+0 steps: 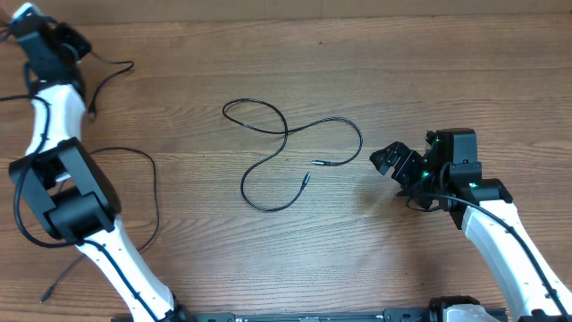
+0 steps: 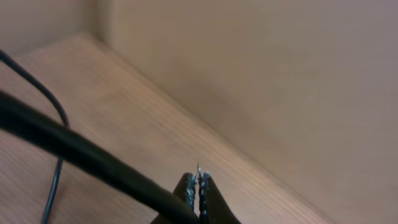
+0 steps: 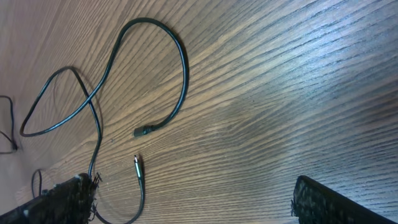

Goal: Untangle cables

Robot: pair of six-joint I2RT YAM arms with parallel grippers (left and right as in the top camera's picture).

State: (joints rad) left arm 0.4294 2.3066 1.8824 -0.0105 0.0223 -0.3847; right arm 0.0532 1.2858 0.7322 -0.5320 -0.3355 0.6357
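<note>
At mid-worktop a black cable sprawled left-to-right in two loops, its plug ends turned inward, close together. The right tool gaped near its right loop, not touching. Only the left wrist view showed the left tool clenched beside a wall.

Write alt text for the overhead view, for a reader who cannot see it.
A thin black cable lies in a loose self-crossing loop in the middle of a wooden table, its two plug ends close together. The open right gripper sits just right of it, not touching; the left arm reaches toward the far left corner.
</note>
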